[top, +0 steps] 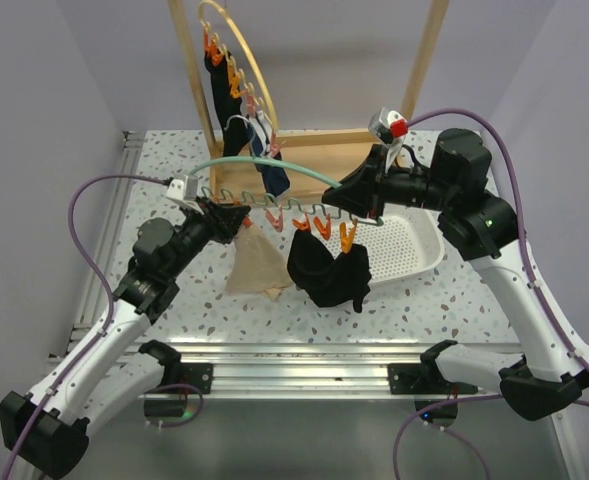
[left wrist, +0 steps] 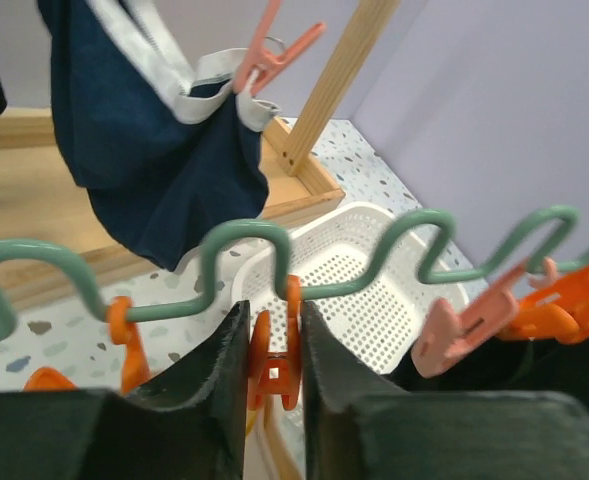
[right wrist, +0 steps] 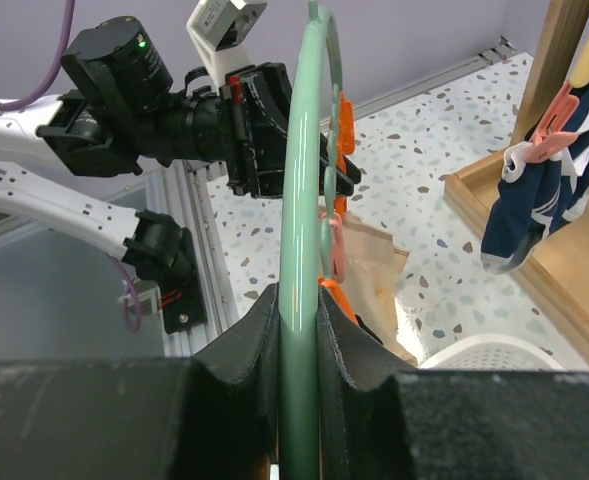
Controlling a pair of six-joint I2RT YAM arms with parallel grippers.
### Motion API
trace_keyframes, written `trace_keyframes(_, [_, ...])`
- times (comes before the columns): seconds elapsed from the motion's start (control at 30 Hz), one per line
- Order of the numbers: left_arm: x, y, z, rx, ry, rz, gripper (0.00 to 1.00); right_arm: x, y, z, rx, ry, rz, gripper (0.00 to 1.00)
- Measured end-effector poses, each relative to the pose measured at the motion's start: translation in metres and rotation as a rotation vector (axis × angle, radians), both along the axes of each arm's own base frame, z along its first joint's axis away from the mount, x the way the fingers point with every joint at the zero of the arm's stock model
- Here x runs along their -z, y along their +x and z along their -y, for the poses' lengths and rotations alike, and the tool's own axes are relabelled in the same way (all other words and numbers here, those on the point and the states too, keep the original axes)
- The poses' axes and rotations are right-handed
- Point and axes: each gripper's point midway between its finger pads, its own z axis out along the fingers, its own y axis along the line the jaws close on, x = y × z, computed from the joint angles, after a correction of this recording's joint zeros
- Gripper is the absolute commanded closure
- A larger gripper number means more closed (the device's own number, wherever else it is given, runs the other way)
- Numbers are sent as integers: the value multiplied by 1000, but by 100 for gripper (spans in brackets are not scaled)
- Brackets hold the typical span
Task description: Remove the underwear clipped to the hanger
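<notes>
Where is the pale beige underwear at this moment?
In the top view, the beige underwear is slightly left of centre, just under the wavy bar of the green hanger, with the black underwear close on its right.

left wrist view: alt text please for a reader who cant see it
The left gripper pinches an orange clip hanging from a wavy green hanger. At upper left, navy underwear with white trim hangs from a pink clip, and a white basket sits behind.
</notes>
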Motion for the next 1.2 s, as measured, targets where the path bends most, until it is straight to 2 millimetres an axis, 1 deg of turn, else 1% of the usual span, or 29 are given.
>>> trace_keyframes(0.03, [-1,0,1,3,2,6,93,0,0,0,1,0,0,100])
trace_keyframes(0.07, [-4,-1,2,10,2,20,100,0,0,0,2,0,0,100])
trace_keyframes(0.17, [-8,-4,4,14,7,42,100,0,0,-1,-2,0,1,100])
trace_keyframes(0.2, [-9,-4,3,12,7,47,93,0,0,-1,-2,1,3,100])
trace_keyframes(0.23, [-10,-5,2,10,8,49,70,-1,0,-1,-3,2,4,100])
trace_keyframes(0.27, [-10,-5,1,9,10,52,60,-1,0,-1,-4,2,5,100])
trace_keyframes(0.3, [-11,-6,0,5,15,55,53,-1,0,-1,-4,3,7,100])
trace_keyframes(0.33, [-10,-7,-1,3,18,52,41,-2,0,-1,-4,4,11,100])
trace_keyframes(0.4, [-11,-9,-2,1,24,58,33,-3,0,-1,-2,3,15,100])
trace_keyframes(0.43, [-12,-10,-3,4,25,62,27,-4,0,-1,2,2,20,100])
trace_keyframes(0.6, [-21,-26,-8,21,34,88,18,-5,5,2,30,-11,44,100])
trace_keyframes(0.73, [-27,-38,-15,21,48,111,16,-5,9,5,52,-22,61,100])
trace_keyframes(0.9, [-29,-54,-24,20,70,131,12,-5,12,6,68,-28,68,100])
trace_keyframes(0.97, [-33,-60,-26,26,65,145,12,-5,12,6,68,-28,66,100])
trace_keyframes(1.07, [-38,-70,-26,51,52,173,8,-5,13,5,67,-29,63,100])
trace_keyframes(1.13, [-34,-74,-25,66,51,177,7,-4,14,4,67,-30,61,100])
trace_keyframes(1.2, [-23,-75,-23,77,58,161,7,-5,16,4,71,-35,60,100])
